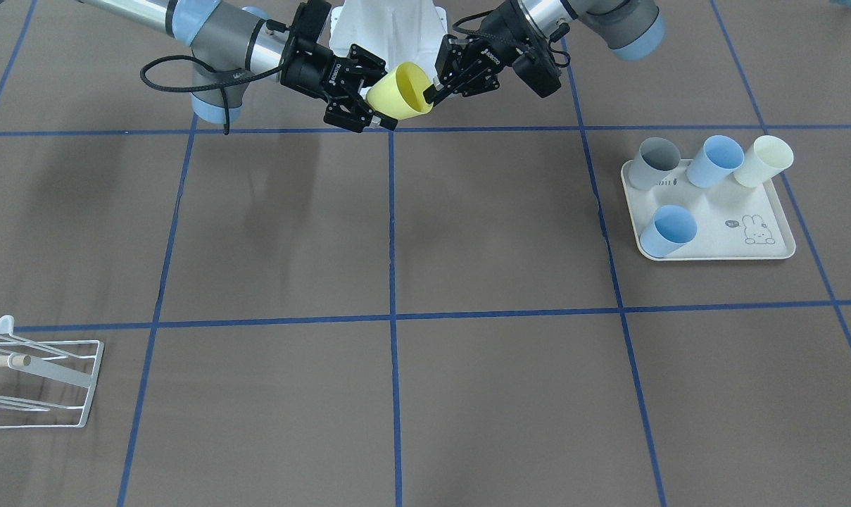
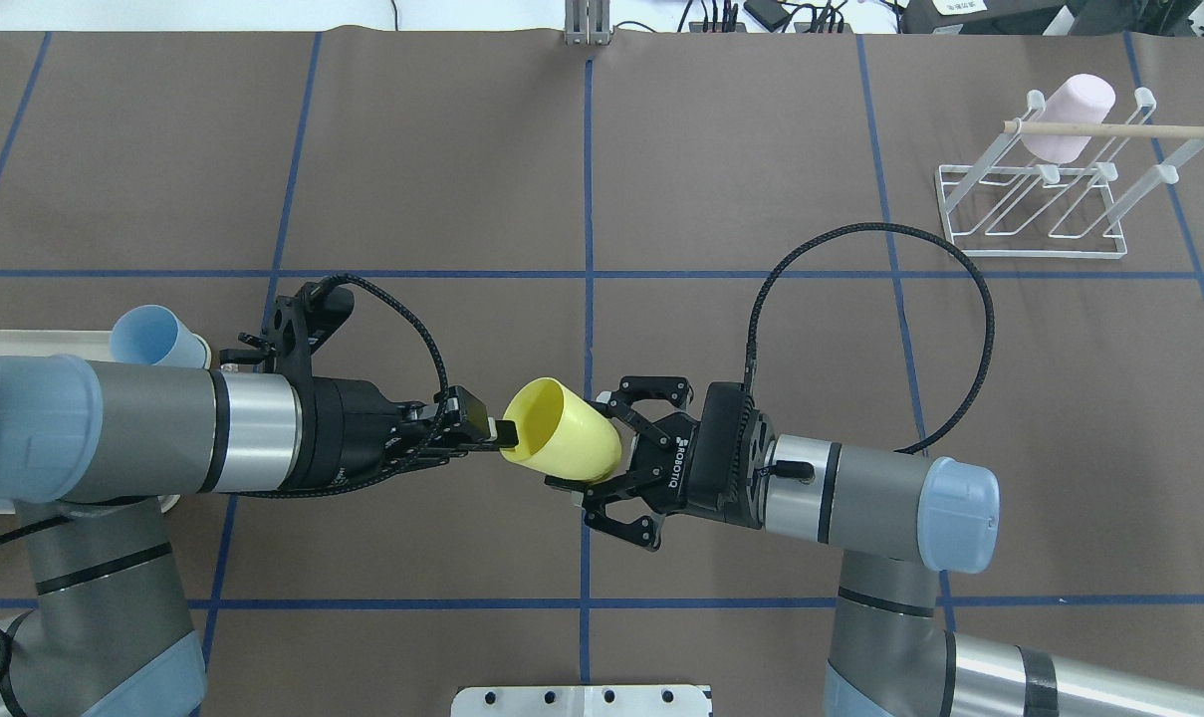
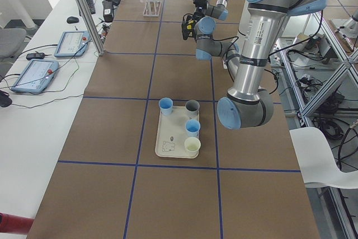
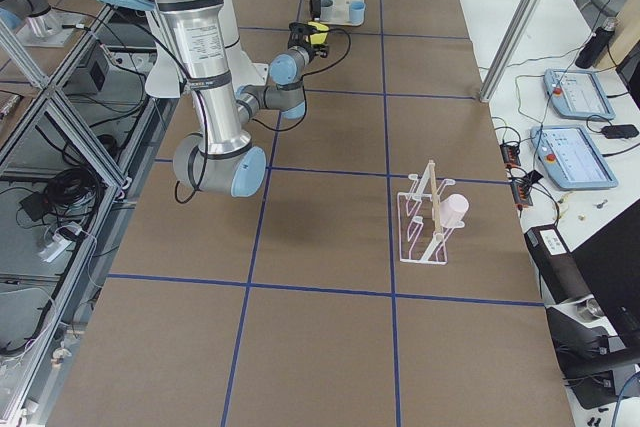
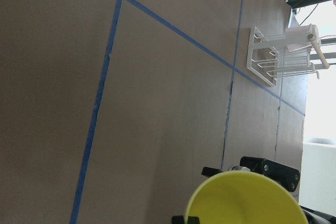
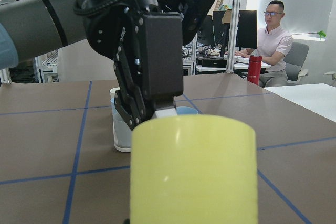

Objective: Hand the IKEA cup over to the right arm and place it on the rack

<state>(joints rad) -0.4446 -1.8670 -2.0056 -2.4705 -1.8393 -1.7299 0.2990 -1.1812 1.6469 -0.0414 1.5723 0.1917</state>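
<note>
One yellow cup (image 2: 562,443): left gripper (image 2: 502,435) pinched its rim, right gripper (image 2: 592,455) gaped around its base. Overhead showed the rack (image 2: 1129,129) whole; front cropped it.

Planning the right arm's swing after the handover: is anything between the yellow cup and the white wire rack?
Nothing visible stands on the table between the yellow cup and the rack; only the right arm's own black cable loops that way. A pink cup already occupies one rack prong.
</note>
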